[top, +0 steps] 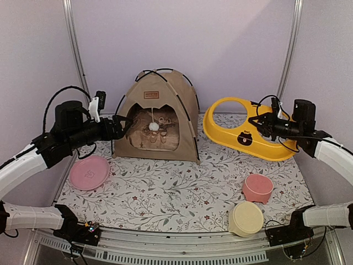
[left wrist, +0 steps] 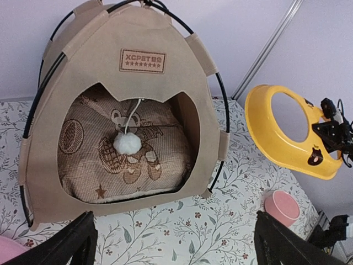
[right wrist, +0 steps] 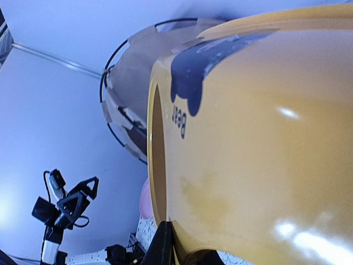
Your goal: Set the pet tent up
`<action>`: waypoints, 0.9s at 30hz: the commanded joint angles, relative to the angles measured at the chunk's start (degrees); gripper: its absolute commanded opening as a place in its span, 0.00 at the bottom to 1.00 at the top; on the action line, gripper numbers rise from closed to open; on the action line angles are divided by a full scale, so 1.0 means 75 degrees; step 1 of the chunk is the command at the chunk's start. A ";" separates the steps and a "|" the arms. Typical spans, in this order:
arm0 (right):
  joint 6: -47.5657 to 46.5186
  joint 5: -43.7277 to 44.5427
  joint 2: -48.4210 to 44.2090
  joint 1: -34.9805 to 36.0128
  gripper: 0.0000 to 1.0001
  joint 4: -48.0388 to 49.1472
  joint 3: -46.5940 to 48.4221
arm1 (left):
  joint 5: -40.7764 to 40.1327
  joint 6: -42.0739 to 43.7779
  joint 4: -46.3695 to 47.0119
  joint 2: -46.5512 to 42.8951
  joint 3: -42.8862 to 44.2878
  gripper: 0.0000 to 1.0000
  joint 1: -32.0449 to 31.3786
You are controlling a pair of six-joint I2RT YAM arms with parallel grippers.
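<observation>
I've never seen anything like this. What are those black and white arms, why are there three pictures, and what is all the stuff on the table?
Those are two robot arms, each ending in a two-finger tool. The wide picture comes from a camera above and behind them. The other two come from small cameras on the wrists.

On the flowered mat stands a tan pet tent, with a bear-print cushion inside and a white pom-pom hanging in its doorway. The left tool is open and empty, facing the tent. The right tool is shut on the rim of a yellow bowl stand, holding it tilted. A pink plate, a pink bowl and a cream bowl lie nearby.
</observation>
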 commanded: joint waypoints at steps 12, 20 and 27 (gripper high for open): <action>0.1603 0.0709 0.2299 0.4855 0.06 0.2905 -0.0292 | -0.0343 -0.0289 0.0121 0.0031 0.0067 0.99 -0.0118; 0.2271 0.0234 0.4435 0.5523 0.05 0.4623 0.0227 | -0.0464 -0.0236 -0.0030 -0.0163 -0.0053 0.99 -0.0119; 0.3017 0.0149 0.5845 0.5576 0.04 0.5967 0.0092 | -0.0519 -0.0202 -0.0111 -0.0203 -0.0054 1.00 -0.0119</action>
